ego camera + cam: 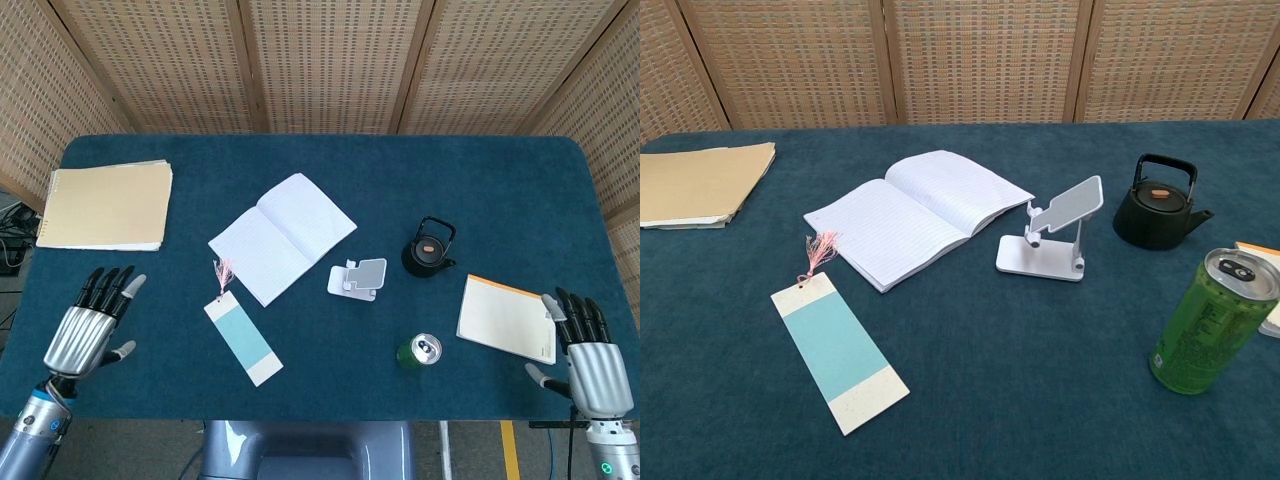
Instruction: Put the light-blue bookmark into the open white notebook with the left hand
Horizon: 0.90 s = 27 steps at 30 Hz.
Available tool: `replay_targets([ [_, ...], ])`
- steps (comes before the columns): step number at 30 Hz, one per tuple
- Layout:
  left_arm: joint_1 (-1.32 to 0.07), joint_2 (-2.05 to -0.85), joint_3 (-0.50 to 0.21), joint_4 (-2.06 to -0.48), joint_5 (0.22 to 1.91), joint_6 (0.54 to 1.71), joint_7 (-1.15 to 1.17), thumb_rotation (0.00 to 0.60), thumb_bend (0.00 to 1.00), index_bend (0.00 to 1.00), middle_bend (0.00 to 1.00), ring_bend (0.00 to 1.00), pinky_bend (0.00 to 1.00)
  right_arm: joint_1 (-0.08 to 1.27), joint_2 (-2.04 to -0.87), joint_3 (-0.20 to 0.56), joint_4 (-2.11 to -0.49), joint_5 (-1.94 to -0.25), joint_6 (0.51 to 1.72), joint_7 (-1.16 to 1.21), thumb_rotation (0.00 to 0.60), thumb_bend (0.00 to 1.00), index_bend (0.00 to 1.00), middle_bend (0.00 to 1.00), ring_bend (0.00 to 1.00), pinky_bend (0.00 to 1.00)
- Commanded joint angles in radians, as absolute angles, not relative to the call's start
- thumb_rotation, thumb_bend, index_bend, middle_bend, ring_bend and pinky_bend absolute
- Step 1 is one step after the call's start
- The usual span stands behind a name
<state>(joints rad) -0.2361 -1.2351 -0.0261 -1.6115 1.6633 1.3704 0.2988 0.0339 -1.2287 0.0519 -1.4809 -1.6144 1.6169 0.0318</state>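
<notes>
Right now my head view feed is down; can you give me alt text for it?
The light-blue bookmark lies flat on the blue table, just near of the open white notebook. The left hand hovers open left of it, the right hand open at the far right beside an orange-edged pad; a kettle, phone stand, green can and tan folder also sit there.

Neither hand shows in the chest view. In that view the notepad point(1268, 300) is cut by the right edge, only its corner visible behind the can point(1212, 320), and the folders point(695, 185) run off the left edge.
</notes>
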Motion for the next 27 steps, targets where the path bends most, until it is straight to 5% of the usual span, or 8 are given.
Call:
replay_targets([
  [1,-0.330,-1.207,-0.046,-1.623,1.668,1.245,0.318,0.600,0.00,0.00,0.00,0.00,0.00,0.034,-1.230,0.059,-1.471,-1.598,1.611,0.040,0.600,0.09,0.04,0.00,0.00,0.00],
  [8,-0.513,-1.239,-0.077,-1.612,1.644,0.981,0.333,0.600,0.00,0.09,0.00,0.00,0.00,0.039,-1.240,0.082,-1.424,-1.525,1.567,0.070,0.600,0.09,0.05,0.00,0.00,0.00],
  [27,-0.709,-1.370,-0.059,-1.529,1.556,0.735,0.394,0.600,0.00,0.29,0.00,0.00,0.00,0.044,-1.270,0.105,-1.339,-1.463,1.530,0.110,0.600,0.09,0.05,0.00,0.00,0.00],
])
